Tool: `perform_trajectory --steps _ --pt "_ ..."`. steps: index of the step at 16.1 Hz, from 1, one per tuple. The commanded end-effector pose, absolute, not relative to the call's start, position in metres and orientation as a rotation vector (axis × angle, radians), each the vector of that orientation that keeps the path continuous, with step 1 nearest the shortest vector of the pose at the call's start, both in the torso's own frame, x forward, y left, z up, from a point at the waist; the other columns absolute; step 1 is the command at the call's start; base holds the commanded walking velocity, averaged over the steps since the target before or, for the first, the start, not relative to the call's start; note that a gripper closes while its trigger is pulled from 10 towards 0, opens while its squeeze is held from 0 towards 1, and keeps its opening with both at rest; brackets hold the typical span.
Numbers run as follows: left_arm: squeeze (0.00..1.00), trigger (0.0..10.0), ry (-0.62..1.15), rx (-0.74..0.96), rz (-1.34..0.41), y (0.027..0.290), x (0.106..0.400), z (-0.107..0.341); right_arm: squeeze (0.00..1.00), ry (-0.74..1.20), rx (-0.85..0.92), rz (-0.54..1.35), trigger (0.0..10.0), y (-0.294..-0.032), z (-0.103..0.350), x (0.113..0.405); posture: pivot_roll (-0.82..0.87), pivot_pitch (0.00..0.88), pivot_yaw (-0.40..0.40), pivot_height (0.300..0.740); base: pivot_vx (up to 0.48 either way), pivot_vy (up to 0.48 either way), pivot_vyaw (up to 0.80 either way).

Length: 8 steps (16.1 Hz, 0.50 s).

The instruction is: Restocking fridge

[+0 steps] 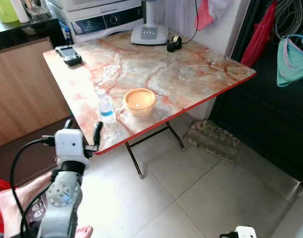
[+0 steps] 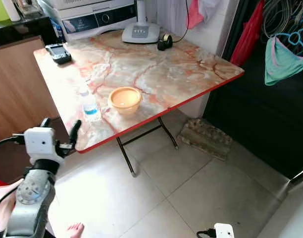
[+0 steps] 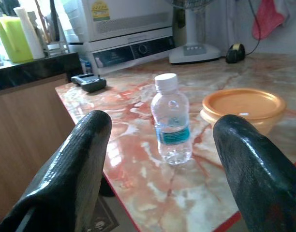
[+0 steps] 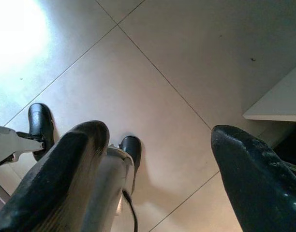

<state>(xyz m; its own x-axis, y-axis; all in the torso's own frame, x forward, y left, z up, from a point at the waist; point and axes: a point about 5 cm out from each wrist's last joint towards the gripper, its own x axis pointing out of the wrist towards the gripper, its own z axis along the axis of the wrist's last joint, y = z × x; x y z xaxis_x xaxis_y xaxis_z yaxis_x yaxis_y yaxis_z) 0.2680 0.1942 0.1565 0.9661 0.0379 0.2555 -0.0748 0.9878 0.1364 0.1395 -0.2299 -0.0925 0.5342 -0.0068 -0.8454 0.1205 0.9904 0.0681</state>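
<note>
Standing upright near the edge of the marble-patterned folding table (image 1: 191, 74), the small clear plastic water bottle (image 1: 106, 105) waits beside the orange lidded bowl (image 1: 139, 100). Left gripper (image 1: 83, 133) faces it wide open, empty, probably for grasping; right gripper (image 4: 157, 159) hangs open over the floor.

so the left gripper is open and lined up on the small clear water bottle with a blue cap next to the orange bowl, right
Nearly: the small clear water bottle has a white cap, not blue, as the left wrist view shows. The left gripper is open, lined up on it, beside the orange lidded bowl.
</note>
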Motion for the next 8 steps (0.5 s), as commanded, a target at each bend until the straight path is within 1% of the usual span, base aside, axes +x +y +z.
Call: perform_trajectory --steps 1,4,6,8 --pt "0.0 10.0 -0.28 0.119 0.066 0.193 0.268 0.166 0.0 1.018 0.116 -0.073 10.0 -0.231 -0.094 0.135 0.08 0.046 -0.022 0.74 0.0 0.0 0.0" --pt "0.0 10.0 -0.287 0.128 0.039 0.189 0.272 0.17 0.0 1.01 0.149 -0.109 10.0 -0.231 -0.095 0.132 0.08 0.023 -0.006 0.74 0.0 0.0 0.0" --pt "0.0 10.0 -0.285 0.075 0.049 0.19 0.274 0.173 0.0 1.011 0.154 -0.115 10.0 -0.231 -0.095 0.13 0.07 0.021 -0.002 0.74 0.0 0.0 0.0" --pt "0.0 10.0 -0.294 0.108 0.044 0.189 0.274 0.176 0.0 1.021 0.15 -0.1 10.0 -0.231 -0.096 0.128 0.07 0.022 -0.004 0.74 0.0 0.0 0.0"
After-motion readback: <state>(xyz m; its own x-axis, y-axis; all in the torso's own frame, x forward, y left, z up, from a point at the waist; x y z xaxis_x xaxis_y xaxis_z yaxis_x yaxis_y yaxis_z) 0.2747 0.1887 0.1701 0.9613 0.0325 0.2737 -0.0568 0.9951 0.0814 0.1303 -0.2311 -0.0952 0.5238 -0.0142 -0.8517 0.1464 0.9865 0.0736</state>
